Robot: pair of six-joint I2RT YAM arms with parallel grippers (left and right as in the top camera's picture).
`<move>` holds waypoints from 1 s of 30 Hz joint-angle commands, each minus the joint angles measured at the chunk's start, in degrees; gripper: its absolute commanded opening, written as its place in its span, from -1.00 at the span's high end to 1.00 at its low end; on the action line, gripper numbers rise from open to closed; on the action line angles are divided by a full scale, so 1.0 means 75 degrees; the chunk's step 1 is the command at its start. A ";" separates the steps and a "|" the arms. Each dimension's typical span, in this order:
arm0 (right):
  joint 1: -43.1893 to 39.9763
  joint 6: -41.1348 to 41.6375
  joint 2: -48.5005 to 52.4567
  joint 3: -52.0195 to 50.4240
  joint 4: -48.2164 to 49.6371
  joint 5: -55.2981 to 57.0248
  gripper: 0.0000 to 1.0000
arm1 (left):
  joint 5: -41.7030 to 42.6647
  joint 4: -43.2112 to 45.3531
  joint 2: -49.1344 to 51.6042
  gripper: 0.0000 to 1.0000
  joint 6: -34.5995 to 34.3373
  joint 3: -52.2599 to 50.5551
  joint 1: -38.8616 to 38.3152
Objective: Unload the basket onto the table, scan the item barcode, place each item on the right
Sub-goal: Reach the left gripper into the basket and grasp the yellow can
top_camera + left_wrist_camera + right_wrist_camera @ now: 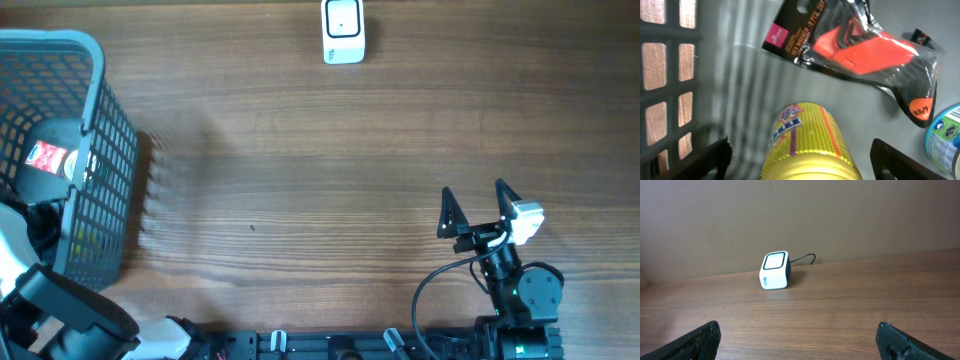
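Picking an item out of the basket (95, 130) looks like the step in hand; nothing has reached the scanner (343, 30) yet.

- Left gripper (800, 147): down inside the basket, far left of the overhead frame. Jaws spread wide, one finger at the lower left of the wrist view and the other at the lower right. The yellow can (810, 135) stands between them with a gap on each side. Released, grasping nothing.
- Right gripper (475, 192): lower right of the overhead view, above bare table (300, 180). Jaws fully apart, empty, facing the scanner, which is well apart from it.
- Scanner: small white cube at top centre of the overhead frame, standing on the table with a cable trailing behind it.

Basket contents, from the left wrist view:
- Yellow can standing upright at lower centre, the likely pick.
- Wrench pack (860, 45) at upper right: black card, orange holder, clear wrapper. It lies just beyond the can.
- Blue-labelled tin (945, 137), cut off by the right edge.
- From overhead, a dark item with a red-and-white label (50, 160) shows through the open top. I cannot tell which of the above it is.

Next move, as I judge it:
- Close squarely on the can's round body. It could tip or slip if pinched off-centre.
- Lift it clear of the mesh wall and the wrench pack.
- Carry it up-frame to the scanner.
- No barcode shows on the can's visible side, so it may need turning to face the scanner window.
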 commanded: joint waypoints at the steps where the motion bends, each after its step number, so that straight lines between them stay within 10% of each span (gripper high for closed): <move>1: 0.0026 0.0055 -0.0047 -0.0012 0.0035 0.0079 -1.00 | 0.0262 0.0073 0.0015 -0.76 -0.0012 -0.0058 -0.0184; 16: 0.0026 0.0055 -0.0047 -0.0012 0.0035 0.0076 -1.00 | -0.0938 0.0367 0.0017 -0.64 -0.0015 -0.0300 -0.0898; 30: 0.0026 0.0055 -0.0047 -0.0012 0.0035 0.0079 -1.00 | -0.0935 0.0720 0.0015 0.08 -0.0012 -0.0691 -0.0898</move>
